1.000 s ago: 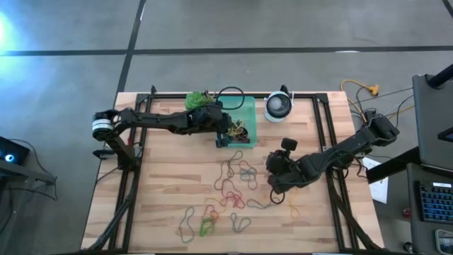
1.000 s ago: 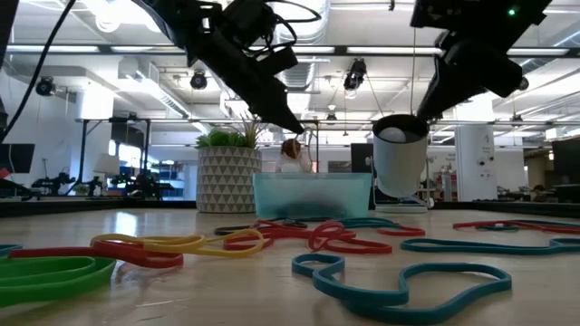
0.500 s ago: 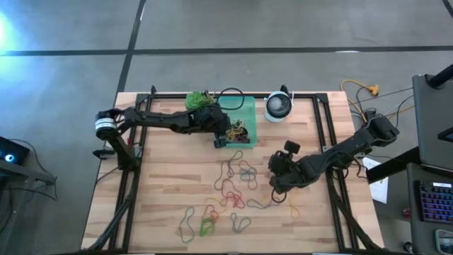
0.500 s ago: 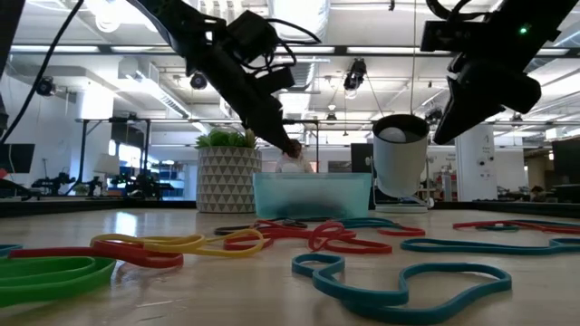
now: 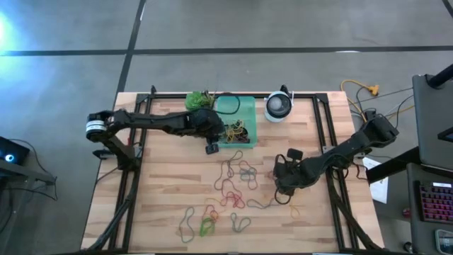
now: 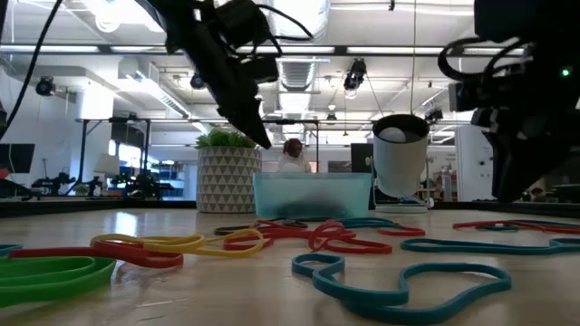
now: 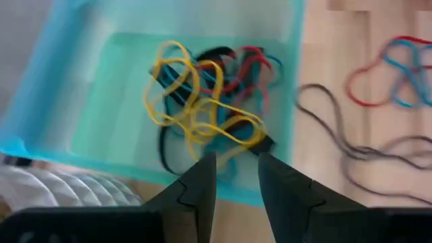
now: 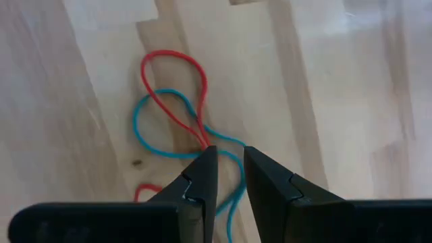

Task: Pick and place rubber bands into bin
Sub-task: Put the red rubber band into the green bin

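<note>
The mint-green bin [image 5: 235, 108] sits at the table's far middle, holding a tangle of yellow, red and black rubber bands [image 7: 202, 101]. Several more bands [image 5: 230, 185] lie loose on the wood nearer the front. My left gripper [image 5: 211, 147] is open and hovers just off the bin's near-left corner, holding nothing. My right gripper [image 5: 278, 187] is low over the table, right of the loose bands. It is slightly open, with its fingertips [image 8: 228, 156] standing either side of the spot where a red band [image 8: 172, 88] and a blue band [image 8: 145, 135] cross. My right gripper comes from above at the crossing of the red and blue bands [image 8: 206, 143], which lie flat on the wood. I cannot tell whether its fingertips touch them. My left gripper touches nothing.
A white pot with a green plant [image 5: 198, 99] stands left of the bin and a round white-and-dark device [image 5: 278, 106] right of it, both at the far edge. A black cable [image 5: 230, 92] on my left arm loops over the bin. Black frame rails [image 5: 322, 134] run along the table's sides.
My left gripper dipped toward the bin, then rose and drew back toward the table's near-left, off the bin's corner. My right gripper has moved a little toward the near edge and come down closer to the table.
</note>
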